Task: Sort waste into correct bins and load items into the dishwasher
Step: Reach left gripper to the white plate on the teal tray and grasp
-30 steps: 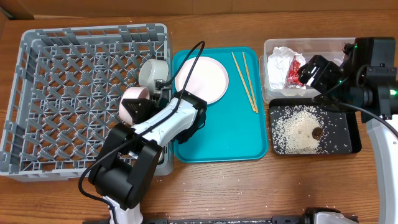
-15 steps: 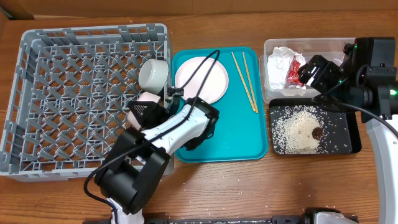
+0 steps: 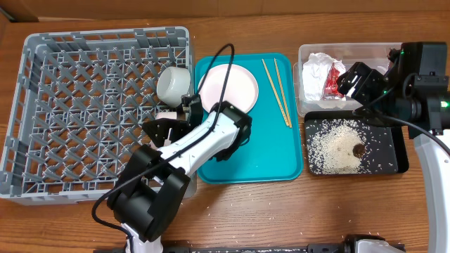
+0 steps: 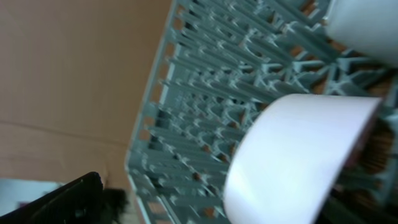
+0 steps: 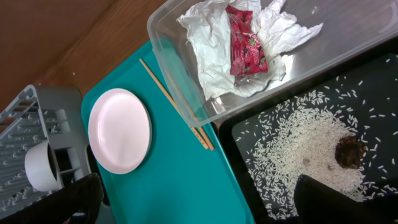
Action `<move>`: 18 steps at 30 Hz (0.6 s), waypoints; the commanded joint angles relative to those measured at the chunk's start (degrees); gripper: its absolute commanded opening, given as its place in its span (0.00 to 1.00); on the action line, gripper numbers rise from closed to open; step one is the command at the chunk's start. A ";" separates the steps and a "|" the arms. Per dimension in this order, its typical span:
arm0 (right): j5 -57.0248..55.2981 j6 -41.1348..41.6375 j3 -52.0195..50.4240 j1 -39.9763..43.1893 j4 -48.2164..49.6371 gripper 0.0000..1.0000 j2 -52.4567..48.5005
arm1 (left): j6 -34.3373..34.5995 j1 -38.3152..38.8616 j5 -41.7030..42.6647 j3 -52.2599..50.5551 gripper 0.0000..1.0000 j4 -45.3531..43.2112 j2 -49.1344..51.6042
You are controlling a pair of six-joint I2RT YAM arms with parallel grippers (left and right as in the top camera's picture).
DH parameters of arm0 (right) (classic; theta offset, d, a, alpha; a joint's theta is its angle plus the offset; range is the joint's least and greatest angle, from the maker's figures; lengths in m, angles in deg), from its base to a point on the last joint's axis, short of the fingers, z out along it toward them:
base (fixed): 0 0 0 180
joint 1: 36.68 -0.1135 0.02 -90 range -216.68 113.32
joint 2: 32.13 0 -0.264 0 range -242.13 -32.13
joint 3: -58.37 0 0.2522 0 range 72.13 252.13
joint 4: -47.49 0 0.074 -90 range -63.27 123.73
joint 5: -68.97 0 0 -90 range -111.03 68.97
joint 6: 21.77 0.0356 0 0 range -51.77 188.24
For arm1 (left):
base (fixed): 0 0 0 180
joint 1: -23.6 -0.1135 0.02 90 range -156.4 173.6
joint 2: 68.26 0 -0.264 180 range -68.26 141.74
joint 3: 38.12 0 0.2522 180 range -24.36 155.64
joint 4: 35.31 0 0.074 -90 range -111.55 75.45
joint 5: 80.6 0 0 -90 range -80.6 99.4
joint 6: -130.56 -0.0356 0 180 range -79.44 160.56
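The grey dishwasher rack [image 3: 84,105] fills the left of the table. A white bowl [image 3: 174,83] lies on its side by the rack's right wall. My left gripper [image 3: 162,125] hangs over that wall, open, with a pale pinkish bowl [image 4: 298,155] resting on the rack lattice between its wide-spread fingers. The plate [image 3: 227,90] and chopsticks [image 3: 278,91] lie on the teal tray [image 3: 260,154]. My right gripper [image 3: 358,81] is open and empty above the clear tub [image 3: 351,50], which holds the napkin [image 3: 316,70] and red wrapper [image 3: 332,83]. Rice [image 3: 334,144] and a brown scrap [image 3: 358,149] lie in the black tray [image 3: 394,158].
In the right wrist view the plate [image 5: 119,130] and chopsticks [image 5: 177,106] lie left of the tub's rim [image 5: 180,99]. The wooden table [image 3: 246,204] in front of the teal tray is bare. The left arm's cable arcs over the plate.
My left gripper has opened and let go of the pale bowl, which now sits in the rack by its right wall. The right arm has not moved.
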 commanded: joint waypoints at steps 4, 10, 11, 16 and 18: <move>-0.63 -0.20 0.46 0.11 0.28 1.00 0.04 | -21.81 0.00 20.39 16.70 0.98 -7.32 0.37; -0.63 -0.20 0.46 0.11 0.28 1.00 0.04 | -43.43 -0.11 47.82 29.79 0.91 -17.94 0.37; -0.63 -0.20 0.46 0.11 0.28 1.00 0.02 | -44.98 -0.26 54.12 31.91 0.91 -20.31 0.37; -0.63 -0.20 0.46 0.11 0.28 1.00 0.02 | -44.98 -1.55 64.81 33.86 0.78 -27.28 0.52; -0.63 -0.20 0.46 0.11 0.28 1.00 0.02 | -43.23 -1.88 66.86 32.87 0.73 -29.59 1.88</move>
